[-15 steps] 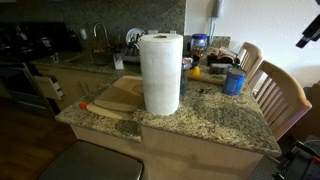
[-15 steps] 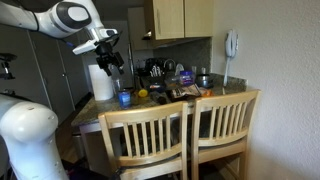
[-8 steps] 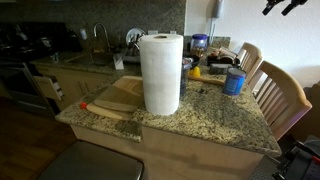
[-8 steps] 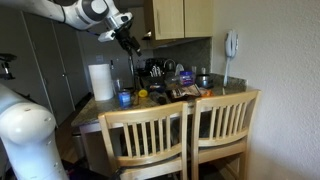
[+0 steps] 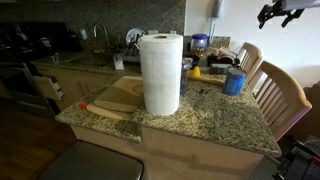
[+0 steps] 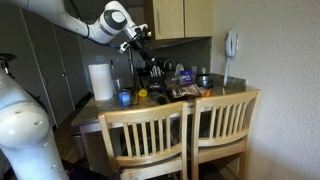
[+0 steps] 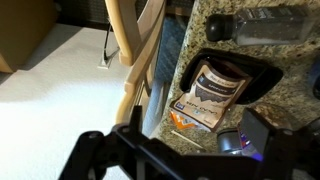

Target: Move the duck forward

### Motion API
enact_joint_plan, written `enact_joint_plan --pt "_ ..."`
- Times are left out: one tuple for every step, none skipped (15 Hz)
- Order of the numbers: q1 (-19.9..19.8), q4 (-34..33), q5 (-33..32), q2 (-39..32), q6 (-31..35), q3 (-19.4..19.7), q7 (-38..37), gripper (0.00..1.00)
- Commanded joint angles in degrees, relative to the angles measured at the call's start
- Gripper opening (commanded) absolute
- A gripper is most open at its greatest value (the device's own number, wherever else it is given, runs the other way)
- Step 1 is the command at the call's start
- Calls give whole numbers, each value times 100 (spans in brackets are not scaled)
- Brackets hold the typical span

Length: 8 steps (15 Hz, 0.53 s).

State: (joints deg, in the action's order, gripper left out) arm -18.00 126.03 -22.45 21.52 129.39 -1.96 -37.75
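Observation:
The duck (image 5: 195, 72) is a small yellow-orange toy on the granite counter, behind the paper towel roll and beside the blue cup (image 5: 234, 82). It also shows in an exterior view (image 6: 142, 95), right of the blue cup (image 6: 124, 98). My gripper (image 5: 280, 12) hangs high in the air above the counter, well clear of the duck, and shows above the clutter in an exterior view (image 6: 140, 42). Its fingers (image 7: 180, 150) look spread apart and empty. The duck does not show clearly in the wrist view.
A tall paper towel roll (image 5: 160, 72) stands mid-counter by a wooden cutting board (image 5: 115, 100). Two wooden chairs (image 6: 185, 135) stand against the counter edge. A black tray with a packet (image 7: 215, 85) and a bottle (image 7: 265, 28) lie below the wrist camera.
The gripper has risen and swung away from the paper towel roll to above the cluttered part of the counter. The duck and cup have not moved.

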Motion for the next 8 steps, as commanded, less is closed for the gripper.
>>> enact_joint_plan --pt "95 -22 -44 -3 -52 70 -40 100" --pt "93 -28 -45 1 -69 65 -42 100" --pt "89 -34 -46 1 -79 65 -43 100" --pt "74 -50 -55 -90 7 55 -175 100" --pt "205 -97 226 -228 -2 122 -44 100" --pt "482 -60 667 -401 77 250 524 100" --pt "560 -12 797 -534 150 211 595 100" --pt "701 83 1044 -691 263 197 760 100"
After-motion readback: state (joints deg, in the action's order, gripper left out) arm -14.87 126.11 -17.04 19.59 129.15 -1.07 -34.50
